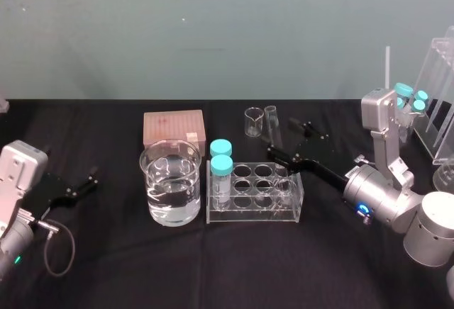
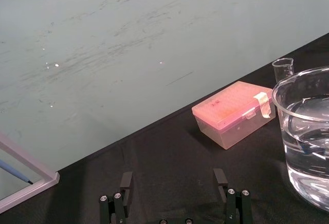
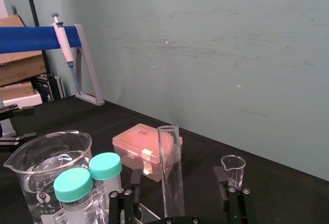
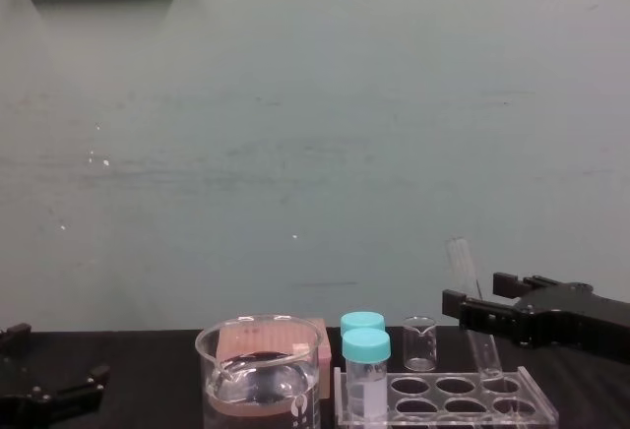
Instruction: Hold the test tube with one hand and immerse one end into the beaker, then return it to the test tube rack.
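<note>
Right gripper (image 1: 281, 136) is over the 1 o'clock corner of the test tube rack (image 1: 252, 213), reaching in from 3 o'clock. Claw released: the fingers (image 3: 135, 179) are spread wide either side of the test tube (image 3: 170, 157), with clear gaps on both sides and no contact.

The tube's foot sits in a hole at the rack's 3 o'clock end. It isn't plumb; in the chest view the mouth leans toward 11 o'clock.

Beaker (image 1: 149, 181) is just beside the rack at its 9 o'clock, partly filled with clear liquid. Two teal-capped vials (image 1: 221, 164) stand in the rack's 9 o'clock column, nearest the beaker. A pink tip box (image 1: 173, 128) is at the beaker's 12 o'clock, and a tiny beaker (image 1: 253, 121) at the rack's 12 o'clock, apart from it.

Left gripper (image 2: 173, 178) is parked low at the 9 o'clock edge of the black table (image 1: 213, 266), well apart from the beaker. Claw released, nothing between the fingers.
</note>
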Motion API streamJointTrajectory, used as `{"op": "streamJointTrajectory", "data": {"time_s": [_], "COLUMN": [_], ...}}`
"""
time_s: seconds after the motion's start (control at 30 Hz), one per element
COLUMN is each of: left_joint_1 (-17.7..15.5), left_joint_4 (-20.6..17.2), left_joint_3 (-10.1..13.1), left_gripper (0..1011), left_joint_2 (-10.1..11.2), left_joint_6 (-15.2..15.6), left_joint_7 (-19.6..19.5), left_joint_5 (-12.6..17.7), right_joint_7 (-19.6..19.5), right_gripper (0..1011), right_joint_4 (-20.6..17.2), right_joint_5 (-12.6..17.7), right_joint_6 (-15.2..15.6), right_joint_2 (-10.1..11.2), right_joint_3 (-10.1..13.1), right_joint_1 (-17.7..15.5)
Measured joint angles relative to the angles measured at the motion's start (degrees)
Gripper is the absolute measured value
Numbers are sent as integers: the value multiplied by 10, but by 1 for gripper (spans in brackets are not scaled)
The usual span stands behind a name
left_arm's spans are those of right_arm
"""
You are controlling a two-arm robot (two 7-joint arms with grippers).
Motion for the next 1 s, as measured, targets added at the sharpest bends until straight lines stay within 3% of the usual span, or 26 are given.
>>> {"op": "streamJointTrajectory", "data": {"time_s": [0.17, 0.33, 0.6, 0.77, 1.0], "left_joint_1": [0, 0, 0, 0, 0], "left_joint_4": [0, 0, 0, 0, 0], "left_joint_3": [0, 0, 0, 0, 0], "left_gripper": [1000, 1000, 1000, 1000, 1000], "left_joint_2": [0, 0, 0, 0, 0], "left_joint_6": [0, 0, 0, 0, 0], "left_joint_7": [0, 0, 0, 0, 0], "left_joint_5": [0, 0, 0, 0, 0], "right_joint_7": [0, 0, -49, -109, -136], "right_gripper": [997, 1002, 1002, 1002, 1002], "right_joint_4": [-1, -23, -89, -95, -79], "right_joint_5": [1, 10, 16, -11, -27], "right_joint_6": [-1, -12, -43, -26, 2], "right_joint_2": [0, 3, 18, 22, 15], "right_joint_3": [1, 14, 70, 96, 104], "right_joint_1": [-1, -9, -41, -75, -98]}}
